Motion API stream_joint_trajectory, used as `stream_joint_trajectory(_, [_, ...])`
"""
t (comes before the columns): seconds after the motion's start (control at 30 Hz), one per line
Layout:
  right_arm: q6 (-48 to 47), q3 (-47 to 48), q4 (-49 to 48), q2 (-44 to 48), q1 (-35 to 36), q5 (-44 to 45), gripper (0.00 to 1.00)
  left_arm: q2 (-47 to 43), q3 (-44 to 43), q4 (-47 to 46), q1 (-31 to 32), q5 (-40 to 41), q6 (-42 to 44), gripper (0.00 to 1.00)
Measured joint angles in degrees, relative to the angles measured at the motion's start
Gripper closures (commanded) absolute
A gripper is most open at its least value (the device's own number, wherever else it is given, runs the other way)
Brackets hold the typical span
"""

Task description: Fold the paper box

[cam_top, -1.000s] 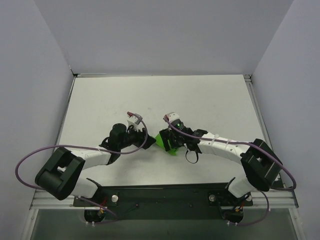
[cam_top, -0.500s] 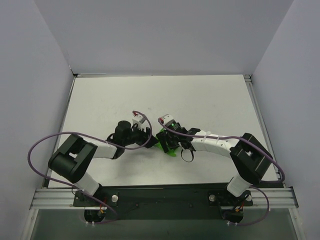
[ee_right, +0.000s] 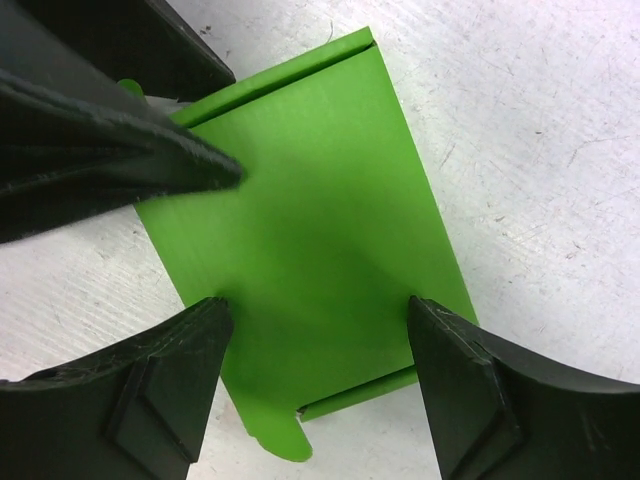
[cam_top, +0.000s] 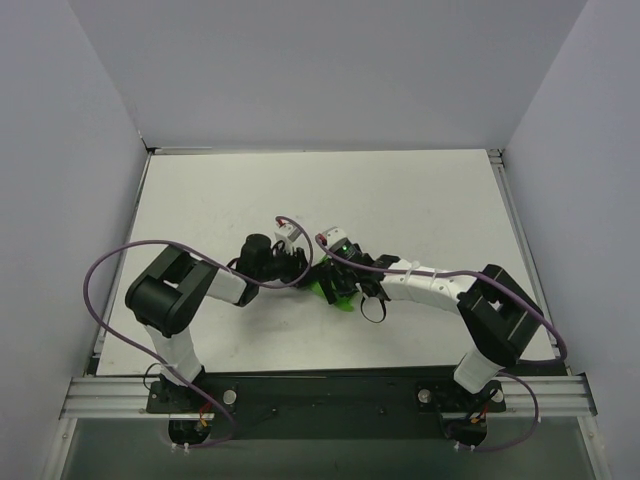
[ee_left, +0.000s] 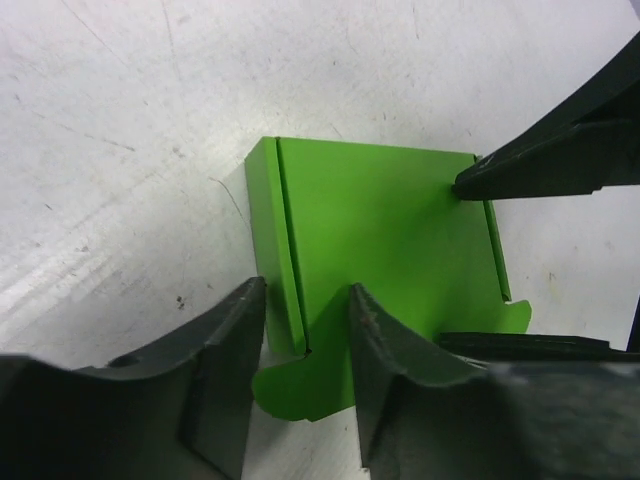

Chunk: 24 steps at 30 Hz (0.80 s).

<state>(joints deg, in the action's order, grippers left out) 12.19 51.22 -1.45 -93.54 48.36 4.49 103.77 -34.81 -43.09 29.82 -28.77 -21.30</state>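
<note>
The paper box [cam_top: 338,290] is bright green and made of thin card. It lies flat near the middle of the counter [cam_top: 300,190], a little toward 6 o'clock. Its big top face is smooth. A thin folded strip [ee_left: 285,240] runs along one side, and a small round tab [ee_left: 300,385] sticks out at a corner.

There is one box. There are two arms. The left arm [cam_top: 225,287] comes in from 8 o'clock and the right arm [cam_top: 425,285] from 4 o'clock, and they meet at the box. Each arm has one purple cable, so two cables: one loops out at the left [cam_top: 105,275] and one at the right [cam_top: 545,335].

The left jaws are spread a bit, with the folded strip and the box corner in the gap between them. They do not squeeze it. The right jaws are spread wide, with their tips over the two long edges of the box. I cannot tell how hard they push.

The counter is white, with little scratches and dark specks. Plain pale walls [cam_top: 320,70] stand on three sides. A metal rail [cam_top: 320,392] runs along the edge at 6 o'clock.
</note>
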Motion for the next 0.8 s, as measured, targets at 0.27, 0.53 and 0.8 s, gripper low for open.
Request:
stream_joint_trajectory(0.27, [0.20,-0.13,-0.02,0.20,-0.48,-0.26,0.26,0.24,-0.02,-3.10,-0.76,0.15,-0.46,0.95])
stream_joint_trajectory(0.53, [-2.14,-2.21,-0.13,2.27,0.42,-0.66,0.23,-0.20,0.07,-2.67,-0.44,-0.22,-1.05,1.00])
stream_joint_trajectory(0.8, [-4.39,-2.93,-0.90,2.80,8.70,9.27,0.21,-2.05,0.00,2.03,0.09,-0.92,-1.90,1.00])
